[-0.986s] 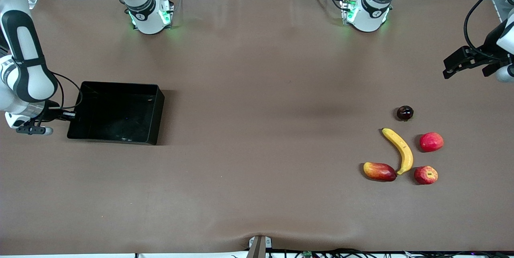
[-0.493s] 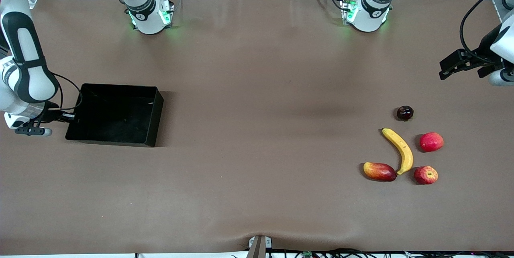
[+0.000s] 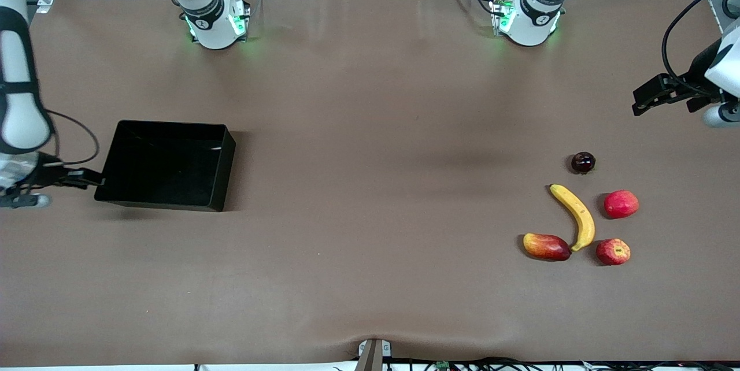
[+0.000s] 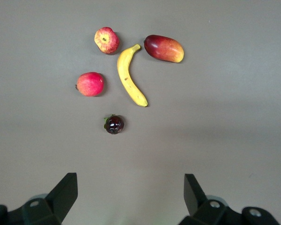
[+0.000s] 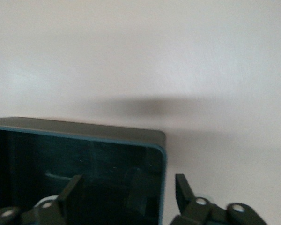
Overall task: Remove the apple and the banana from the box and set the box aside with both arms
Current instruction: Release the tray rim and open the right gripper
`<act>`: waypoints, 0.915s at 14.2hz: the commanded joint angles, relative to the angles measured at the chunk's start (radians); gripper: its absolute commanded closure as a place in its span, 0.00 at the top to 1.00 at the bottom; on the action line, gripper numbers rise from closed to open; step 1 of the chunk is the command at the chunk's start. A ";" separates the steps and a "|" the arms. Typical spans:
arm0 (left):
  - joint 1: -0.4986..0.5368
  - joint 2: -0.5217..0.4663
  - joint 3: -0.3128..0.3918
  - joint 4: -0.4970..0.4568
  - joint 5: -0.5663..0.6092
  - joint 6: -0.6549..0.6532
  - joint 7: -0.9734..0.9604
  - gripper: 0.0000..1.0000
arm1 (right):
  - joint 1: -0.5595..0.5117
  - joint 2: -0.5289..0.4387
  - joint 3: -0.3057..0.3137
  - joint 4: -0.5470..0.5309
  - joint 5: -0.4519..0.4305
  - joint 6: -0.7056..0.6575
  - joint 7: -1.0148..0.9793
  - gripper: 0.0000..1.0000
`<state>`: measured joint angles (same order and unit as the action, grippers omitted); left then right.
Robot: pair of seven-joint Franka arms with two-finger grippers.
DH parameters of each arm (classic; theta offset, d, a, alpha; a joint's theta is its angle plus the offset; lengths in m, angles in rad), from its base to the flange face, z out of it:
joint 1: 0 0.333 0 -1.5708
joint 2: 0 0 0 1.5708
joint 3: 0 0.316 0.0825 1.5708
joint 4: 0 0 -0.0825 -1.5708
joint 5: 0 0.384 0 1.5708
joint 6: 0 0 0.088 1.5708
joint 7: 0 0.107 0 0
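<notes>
Right pincer (image 3: pixel 87 177) released box (image 3: pixel 167 164) (lengthwise toward it).

Brightness: even, fairly bright overhead light across the brown table (image 3: pixel 370 186).
Shadows: soft and short; a faint one hugs the black bin (image 3: pixel 167 164) on its side toward the left arm's end, small ones sit under the banana (image 3: pixel 575 216) and the apples.
Glare: pale sheen along the bin's (image 5: pixel 84 178) glossy inner walls; green glow at both arm bases.
Right wrist view: washed out, table nearly white, slightly soft.
Left wrist view: dimmer, fruit sharp.
</notes>
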<state>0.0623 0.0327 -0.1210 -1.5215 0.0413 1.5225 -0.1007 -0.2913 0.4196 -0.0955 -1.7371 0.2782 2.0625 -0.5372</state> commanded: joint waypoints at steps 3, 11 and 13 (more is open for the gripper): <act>-0.001 -0.005 0.001 0.001 0.002 -0.010 0.010 1.00 | 0.064 0.042 0.002 0.237 -0.016 -0.091 0.008 1.00; 0.028 -0.013 0.001 -0.006 -0.006 -0.002 0.013 1.00 | 0.284 -0.005 0.002 0.410 -0.155 -0.347 0.617 1.00; 0.028 -0.016 0.001 -0.012 0.000 -0.002 0.013 1.00 | 0.293 -0.068 0.002 0.404 -0.155 -0.410 0.619 1.00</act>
<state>0.0870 0.0354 -0.1190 -1.5209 0.0414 1.5227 -0.0992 0.0018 0.4116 -0.0864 -1.3325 0.1383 1.7178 0.0603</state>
